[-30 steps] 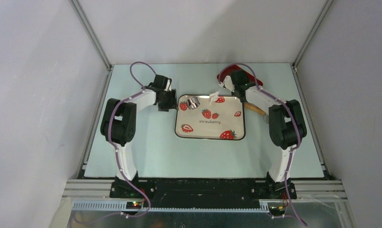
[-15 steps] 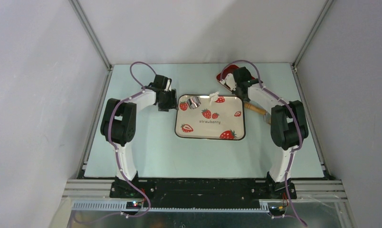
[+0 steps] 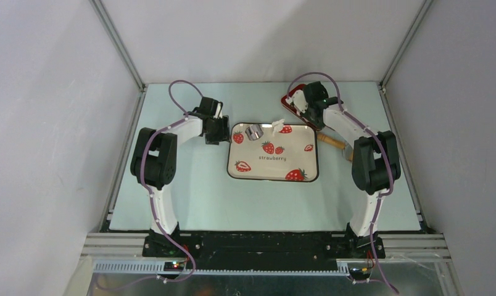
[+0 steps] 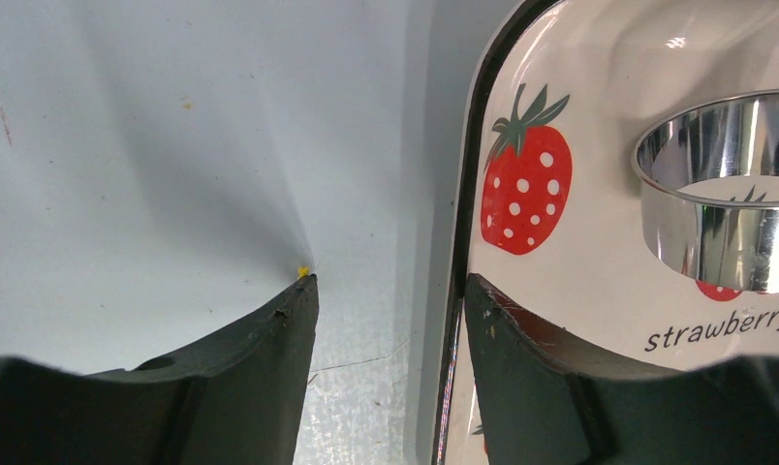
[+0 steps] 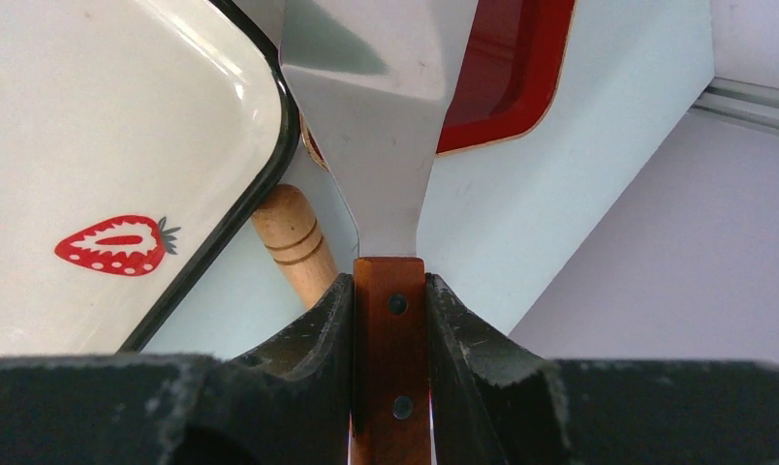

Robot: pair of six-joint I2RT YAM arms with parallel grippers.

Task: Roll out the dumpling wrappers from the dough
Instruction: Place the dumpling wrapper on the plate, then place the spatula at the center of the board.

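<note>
Left fingers (image 4: 279, 334): we see them open, astride the left rim of the strawberry tray (image 4: 579, 291), near the steel ring (image 4: 725, 232).
Right fingers (image 5: 335, 325): closed on the wooden handle of a scraper (image 5: 381, 126); its blade reaches over the red tray (image 5: 507, 68).
Dough (image 3: 277, 126): white piece at the upper edge of the strawberry tray, just right of the steel ring.
Rolling pin (image 5: 291, 242): on the desk (image 3: 190, 191), beside the tray's right edge.

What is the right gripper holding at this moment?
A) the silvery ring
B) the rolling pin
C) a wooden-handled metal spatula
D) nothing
C: in the right wrist view the right gripper has its fingers clamped on the spatula by its wooden handle, while the rolling pin lies on the table below.
</note>
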